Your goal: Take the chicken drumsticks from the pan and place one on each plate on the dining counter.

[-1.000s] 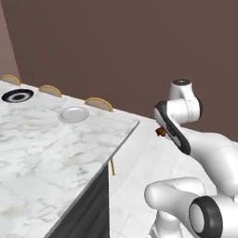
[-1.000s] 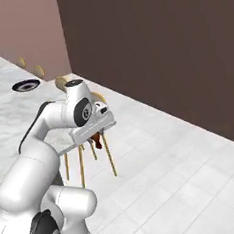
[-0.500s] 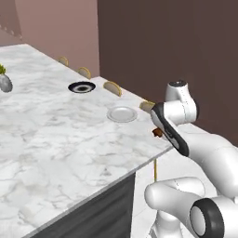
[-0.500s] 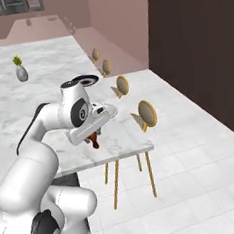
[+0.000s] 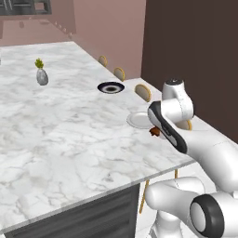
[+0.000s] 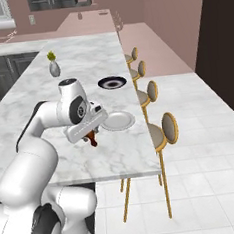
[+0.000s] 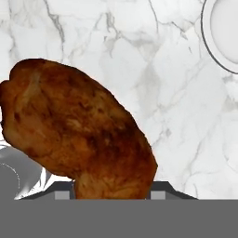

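Note:
My gripper (image 5: 155, 132) (image 6: 90, 137) is shut on a reddish-brown chicken drumstick (image 5: 153, 132) (image 6: 93, 138) (image 7: 79, 135) and holds it a little above the dining counter (image 5: 69, 135) (image 6: 42, 103) (image 7: 153, 60). The pale plate (image 5: 139, 120) (image 6: 117, 121) (image 7: 222, 32) lies bare just beside the held meat, near the stool-side edge. Further along that edge sits the dark black-rimmed plate (image 5: 110, 87) (image 6: 112, 83), also bare. The pan is out of view. In the hand view the drumstick rises between the fingertips.
A small grey vase with a yellow-green sprig (image 5: 42, 76) (image 6: 54, 68) stands far back on the marble. Several yellow-rimmed stools (image 5: 142, 91) (image 6: 168, 127) line the counter's far edge. Tiled floor (image 6: 204, 171) lies beyond them, and a dark wall (image 5: 195, 46) rises behind.
The whole picture has shifted: the base has driven and turned, so the counter and both plates now lie in front of the arm. The drumstick stays gripped.

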Robot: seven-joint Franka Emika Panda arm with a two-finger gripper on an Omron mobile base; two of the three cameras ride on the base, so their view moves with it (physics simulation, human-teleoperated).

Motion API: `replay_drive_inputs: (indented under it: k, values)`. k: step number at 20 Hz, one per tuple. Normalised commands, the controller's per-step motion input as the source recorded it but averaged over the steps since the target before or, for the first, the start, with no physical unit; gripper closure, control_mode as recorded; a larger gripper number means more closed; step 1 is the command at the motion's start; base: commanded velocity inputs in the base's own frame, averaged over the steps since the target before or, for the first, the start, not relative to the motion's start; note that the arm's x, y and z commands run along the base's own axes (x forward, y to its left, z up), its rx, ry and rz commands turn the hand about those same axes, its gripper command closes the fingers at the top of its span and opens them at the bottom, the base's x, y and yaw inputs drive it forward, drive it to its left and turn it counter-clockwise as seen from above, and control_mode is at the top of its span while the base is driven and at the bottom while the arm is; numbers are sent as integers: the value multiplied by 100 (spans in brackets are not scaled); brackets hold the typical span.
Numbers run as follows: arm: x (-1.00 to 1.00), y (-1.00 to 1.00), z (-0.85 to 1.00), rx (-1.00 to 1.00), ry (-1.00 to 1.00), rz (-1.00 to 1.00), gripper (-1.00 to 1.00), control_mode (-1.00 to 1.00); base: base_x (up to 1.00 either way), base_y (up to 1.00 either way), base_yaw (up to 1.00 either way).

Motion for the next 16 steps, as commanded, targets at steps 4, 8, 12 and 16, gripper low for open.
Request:
replay_drive_inputs:
  k: [4, 8, 12, 16]
  values:
    - [0, 0, 0, 0, 0, 0, 100, 100, 1, -2, 0]
    - [0, 0, 0, 0, 0, 0, 100, 100, 0, 0, 0]
    - [0, 0, 0, 0, 0, 0, 100, 100, 0, 0, 0]
    - [0, 0, 0, 0, 0, 0, 100, 100, 3, 0, 0]
